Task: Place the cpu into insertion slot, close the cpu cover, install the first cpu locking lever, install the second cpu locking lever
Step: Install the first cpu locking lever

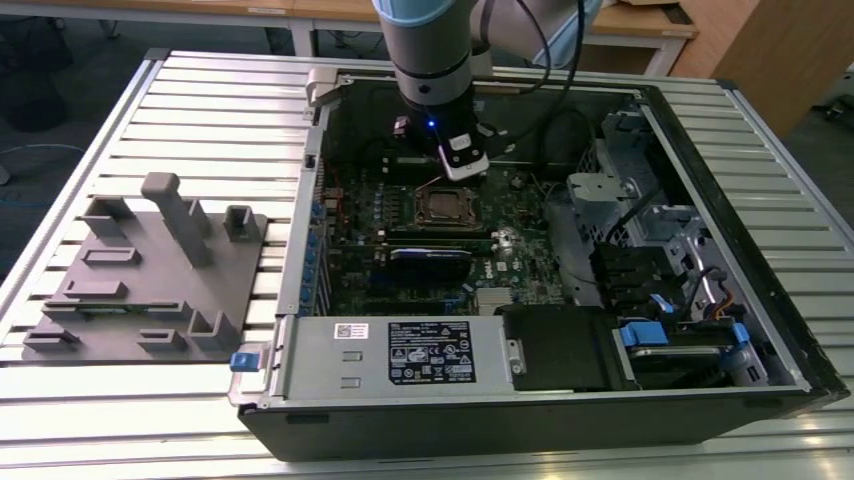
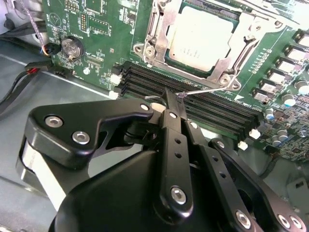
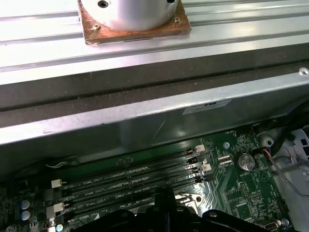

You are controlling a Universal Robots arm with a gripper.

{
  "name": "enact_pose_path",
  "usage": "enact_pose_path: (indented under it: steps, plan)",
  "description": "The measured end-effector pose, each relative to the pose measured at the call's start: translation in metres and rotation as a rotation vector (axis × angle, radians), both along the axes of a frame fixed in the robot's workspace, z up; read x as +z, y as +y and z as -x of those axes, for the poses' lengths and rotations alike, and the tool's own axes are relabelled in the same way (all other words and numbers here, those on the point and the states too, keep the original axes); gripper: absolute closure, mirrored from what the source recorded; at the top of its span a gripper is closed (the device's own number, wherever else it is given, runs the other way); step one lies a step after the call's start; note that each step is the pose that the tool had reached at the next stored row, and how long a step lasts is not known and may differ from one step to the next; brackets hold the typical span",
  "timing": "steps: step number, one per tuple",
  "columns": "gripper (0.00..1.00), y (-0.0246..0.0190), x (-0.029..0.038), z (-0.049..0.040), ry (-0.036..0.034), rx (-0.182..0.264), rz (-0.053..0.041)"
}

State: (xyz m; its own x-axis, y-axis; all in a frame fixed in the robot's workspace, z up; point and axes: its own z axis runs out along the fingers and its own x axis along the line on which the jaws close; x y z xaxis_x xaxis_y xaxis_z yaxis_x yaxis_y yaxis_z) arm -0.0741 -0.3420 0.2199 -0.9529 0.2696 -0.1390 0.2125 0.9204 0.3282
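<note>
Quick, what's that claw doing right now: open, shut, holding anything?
The gripper: closed, fingers pressed together, tip right at the end of a thin metal lever; whether it actually pinches the lever cannot be told.

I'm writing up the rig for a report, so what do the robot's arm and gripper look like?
The arm is a silver-grey tube with a light-blue joint cap, ending in a black wrist with a small blue light. Black cables trail beside it. The gripper is matte black, built of jointed bars with silver screw heads.
</note>
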Motion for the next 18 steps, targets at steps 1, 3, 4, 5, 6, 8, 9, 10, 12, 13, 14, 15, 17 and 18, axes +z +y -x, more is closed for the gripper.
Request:
enact_pose_path:
  steps: [1, 3, 4, 5, 6, 8, 9, 10, 12, 13, 14, 15, 17, 18]
  plan:
    - [0.9, 0.0001, -0.0008, 0.0, -0.0003, 0.0, -0.0005]
    - [0.9, 0.0, -0.0033, 0.0, 0.0, 0.0, -0.0001]
    - [0.9, 0.0, -0.0049, 0.0, 0.0, 0.0, -0.0001]
    - [0.9, 0.0, -0.0061, 0.0, 0.0, 0.0, -0.0001]
    - [0.9, 0.0, -0.0069, 0.0, 0.0, 0.0, -0.0001]
    - [0.9, 0.0, -0.0077, 0.0, -0.0001, 0.0, -0.0001]
    - [0.9, 0.0, -0.0081, 0.0, 0.0, 0.0, -0.0001]
    - [0.9, 0.0, -0.0086, 0.0, 0.0, 0.0, -0.0001]
    - [0.9, 0.0, -0.0101, 0.0, 0.0, 0.0, -0.0001]
    - [0.9, 0.0, -0.0107, 0.0, -0.0001, 0.0, -0.0001]
    - [0.9, 0.0, -0.0114, 0.0, 0.0, -0.001, -0.0001]
    - [0.9, 0.0, -0.0122, 0.0, 0.0, -0.002, -0.0001]
    - [0.9, 0.0, -0.0138, 0.0, 0.0, -0.004, -0.0001]
    - [0.9, 0.0, -0.0146, 0.0, 0.0001, -0.005, 0.0]
